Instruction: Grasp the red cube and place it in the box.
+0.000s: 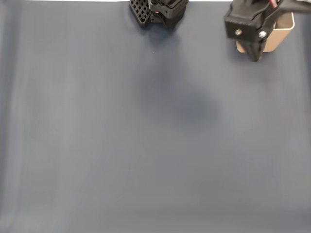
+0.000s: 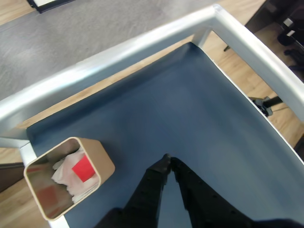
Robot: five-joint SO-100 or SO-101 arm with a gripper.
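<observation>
The red cube (image 2: 82, 169) is lying inside the box (image 2: 102, 161) on crumpled white paper (image 2: 64, 166); the end effector (image 2: 168, 160) is hovering beside it, fingertips pressed together, gripping nothing, above the blue tabletop (image 2: 180, 104)

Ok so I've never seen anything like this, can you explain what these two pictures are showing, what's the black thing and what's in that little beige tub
The black thing is a small robot arm. One picture comes from a fixed camera looking down on a dark blue table mat; the arm's base sits at the top edge. The other comes from a camera riding on the arm's wrist, so you look along its gripper, the two black fingers that pinch things. Their tips meet and nothing is between them, so it holds nothing. The beige tub is the box, standing on the mat near its corner. Inside it lies the red cube, on what looks like crumpled white paper. In the fixed view the arm partly hides the box. The mat lies inside a silver metal frame.
</observation>
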